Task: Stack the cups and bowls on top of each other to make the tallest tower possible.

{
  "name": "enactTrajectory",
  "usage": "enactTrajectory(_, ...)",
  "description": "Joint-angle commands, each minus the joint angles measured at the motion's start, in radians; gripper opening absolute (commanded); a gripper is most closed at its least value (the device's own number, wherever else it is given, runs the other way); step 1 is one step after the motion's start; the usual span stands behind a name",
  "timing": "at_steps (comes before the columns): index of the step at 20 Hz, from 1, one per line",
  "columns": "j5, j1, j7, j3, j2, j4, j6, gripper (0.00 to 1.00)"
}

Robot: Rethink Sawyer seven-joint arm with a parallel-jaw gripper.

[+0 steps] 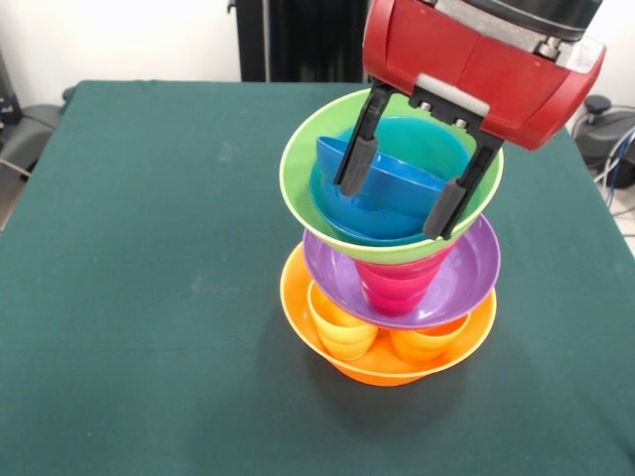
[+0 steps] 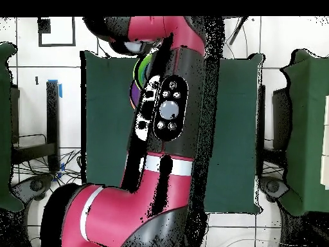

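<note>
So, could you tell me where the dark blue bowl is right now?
In the front view, the dark blue bowl sits tilted inside the light blue bowl, atop the tower, between the open gripper fingers.

Table (image 1: 149, 297) covered edge to edge in dark green cloth; a few faint pale scuffs on the cloth toward the middle and the far edge. Only one item rests directly on it: the large orange bowl (image 1: 327, 342), base of the tower (image 1: 392, 238), sitting right of centre in the front view, nearer the near edge than the far one. In the overhead view the arm hides the middle of the cloth (image 2: 106, 122).
</note>
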Motion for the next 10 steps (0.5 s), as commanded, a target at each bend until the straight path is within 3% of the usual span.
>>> enactTrajectory(1, -0.07, -0.001, -0.262, 0.076, -0.004, 0.143, -0.018, 1.0)
enactTrajectory(10, -0.075, -0.009, -0.321, 0.08, -0.006, 0.143, 0.004, 1.0)
